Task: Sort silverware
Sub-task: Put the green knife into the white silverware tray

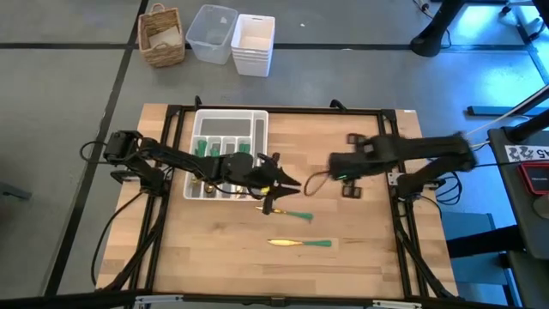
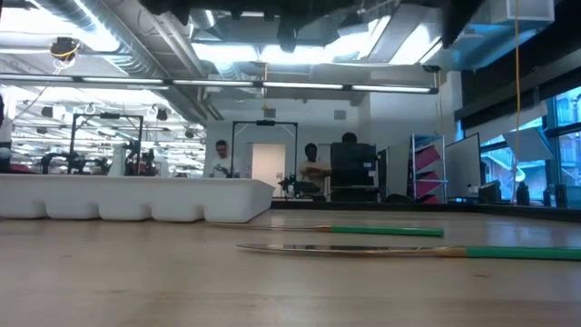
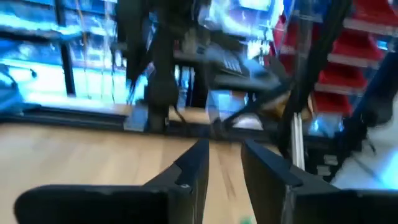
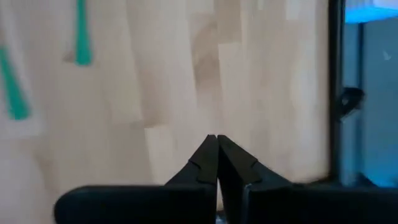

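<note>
Two pieces of silverware lie loose on the bare wood in the lower middle of the high view: one with a gold head and slim green handle, flat and alone, and a second just above it, its green handle showing beside the left gripper; more green handles stand in the slots of the white tray at upper centre-left; in the low view both loose pieces lie flat along the table, the nearer in front of the farther, with the tray's wall to the left.

Judging by their look, these are light, stiff, thin utensils; the polished heads are likely slippery, and a piece lying this flat gives the fingers little to get under; the green handle, near its middle, seems the better place to pinch, across its narrow width, so that the piece hangs level and does not swing.

Left gripper sits at frame centre, just right of the tray and over the second piece's head end; in its wrist view the fingers stand a little apart with nothing visible between them; they do not touch the utensil.

Right gripper is moving, right of centre, well apart from the utensils, its fingers pressed together and empty.
</note>
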`<state>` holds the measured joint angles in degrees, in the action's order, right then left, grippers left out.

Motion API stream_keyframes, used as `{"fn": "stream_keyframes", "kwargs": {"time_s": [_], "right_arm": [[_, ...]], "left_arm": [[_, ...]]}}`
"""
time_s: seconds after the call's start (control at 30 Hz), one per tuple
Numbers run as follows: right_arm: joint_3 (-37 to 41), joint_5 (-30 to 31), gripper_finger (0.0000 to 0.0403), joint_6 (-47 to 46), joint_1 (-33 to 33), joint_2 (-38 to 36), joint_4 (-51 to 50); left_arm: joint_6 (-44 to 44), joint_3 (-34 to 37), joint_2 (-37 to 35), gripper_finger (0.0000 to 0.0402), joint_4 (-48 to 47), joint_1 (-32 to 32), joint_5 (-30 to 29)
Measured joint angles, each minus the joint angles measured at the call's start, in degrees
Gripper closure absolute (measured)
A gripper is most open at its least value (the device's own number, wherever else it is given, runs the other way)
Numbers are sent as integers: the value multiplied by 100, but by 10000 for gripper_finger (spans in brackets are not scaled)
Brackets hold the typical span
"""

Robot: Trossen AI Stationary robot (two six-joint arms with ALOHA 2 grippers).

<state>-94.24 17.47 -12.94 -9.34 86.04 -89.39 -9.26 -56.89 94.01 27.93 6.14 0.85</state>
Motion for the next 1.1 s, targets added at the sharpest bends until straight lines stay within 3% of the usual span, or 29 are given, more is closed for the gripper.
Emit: {"fn": "stream_keyframes", "kwargs": {"time_s": [0.07,0.23,0.4,0.6,0.77,1.1], "right_arm": [[517,-288,398,-161,2,-398,100],[1805,-968,398,-549,-76,-587,75],[2461,-1286,398,-606,-74,-929,-6],[2510,-1305,398,-613,-77,-1551,32],[2514,-1213,397,-861,-77,-2397,424],[2516,-563,397,-1102,-77,-4005,2340]], "left_arm": [[17,93,-56,314,200,4,10],[68,20,-198,314,465,-62,-198],[178,72,-38,314,-983,-61,-255],[238,37,246,314,-1831,-91,-252],[228,-28,670,314,-1763,-29,-106],[394,-16,1107,314,-2158,142,205]]}}
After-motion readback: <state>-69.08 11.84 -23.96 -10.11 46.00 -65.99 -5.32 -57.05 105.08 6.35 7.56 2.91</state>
